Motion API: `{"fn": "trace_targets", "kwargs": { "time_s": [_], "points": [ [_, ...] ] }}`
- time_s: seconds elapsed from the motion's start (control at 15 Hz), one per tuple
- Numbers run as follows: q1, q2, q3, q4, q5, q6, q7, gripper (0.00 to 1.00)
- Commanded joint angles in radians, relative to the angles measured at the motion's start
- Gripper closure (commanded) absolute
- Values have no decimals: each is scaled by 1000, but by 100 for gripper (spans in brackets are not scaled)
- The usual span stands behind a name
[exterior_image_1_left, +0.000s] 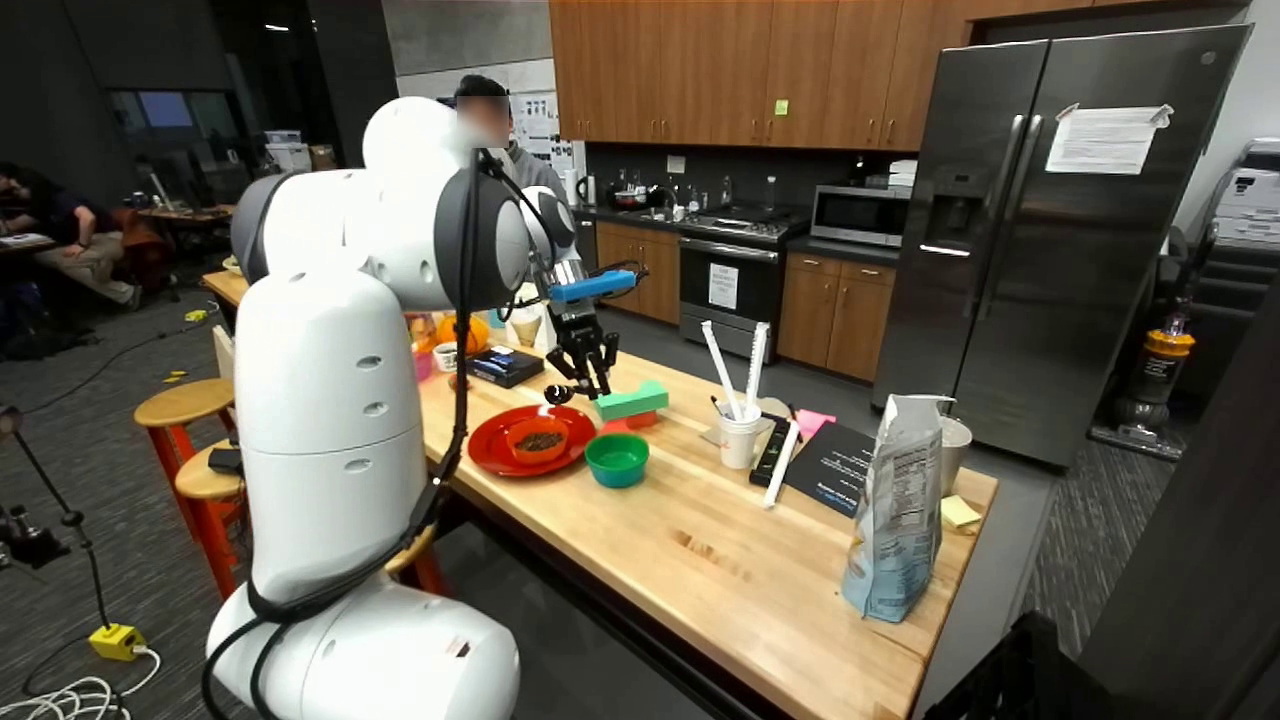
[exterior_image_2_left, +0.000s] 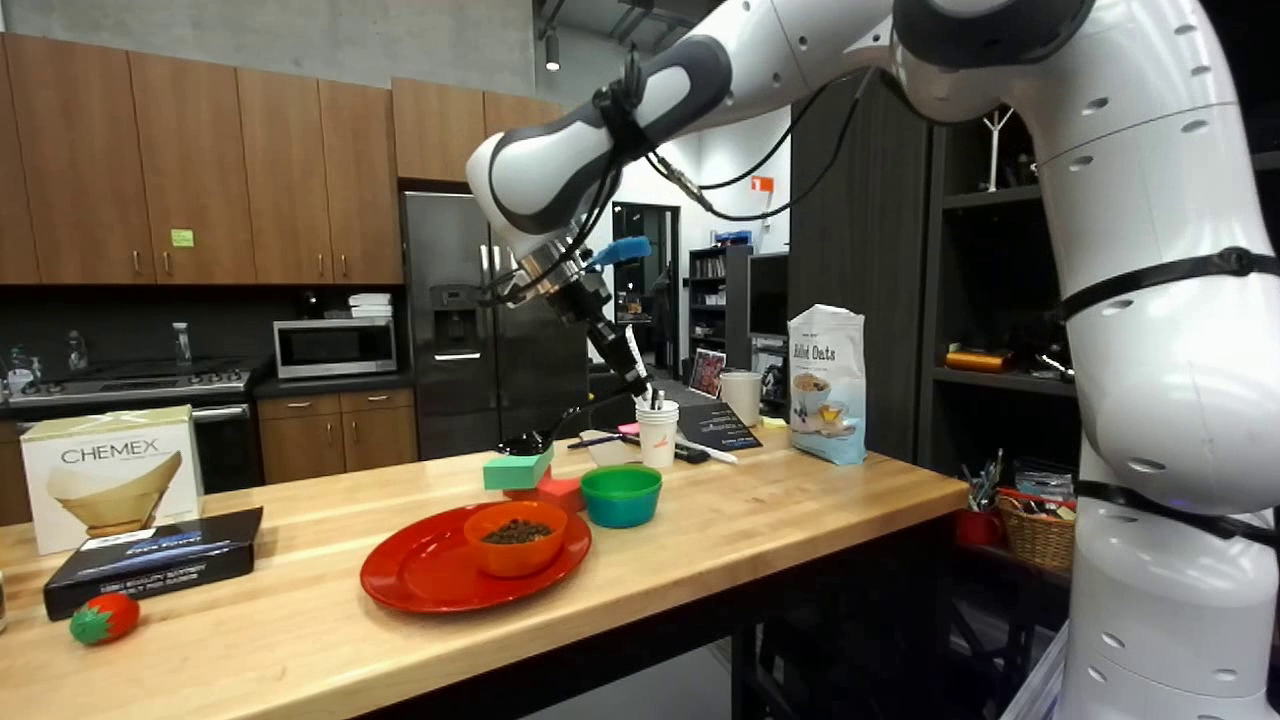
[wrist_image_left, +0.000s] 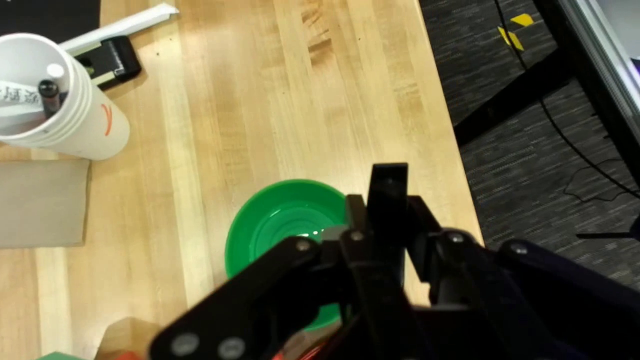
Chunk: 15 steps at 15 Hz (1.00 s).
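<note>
- Clenching a black spoon (exterior_image_2_left: 524, 443) by its slim handle, the gripper (wrist_image_left: 386, 210) hung above the grainy wooden table (exterior_image_1_left: 680, 500).
- The spoon's glossy, rounded head was near a matte green block (exterior_image_1_left: 633, 403).
- A smooth, round green bowl (exterior_image_1_left: 617, 472) sat just beside a shiny red plate (exterior_image_2_left: 420, 570).
- On the plate, an orange bowl (exterior_image_2_left: 520, 564) held brown pellets (exterior_image_2_left: 517, 532).
- A white cup (exterior_image_2_left: 657, 445) held slender sticks (exterior_image_1_left: 757, 367).

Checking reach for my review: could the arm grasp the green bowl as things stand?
Probably not: the gripper is shut on a black utensil, though the green bowl looks uncovered in both exterior views.
</note>
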Motion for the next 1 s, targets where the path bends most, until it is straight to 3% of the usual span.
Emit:
{"fn": "trace_targets", "kwargs": {
  "time_s": [0.0,0.93],
  "points": [
    [-5,-125,-19,-149,8,37,24,94],
    [-7,-252,-77,-323,-15,38,131,94]
  ]
}}
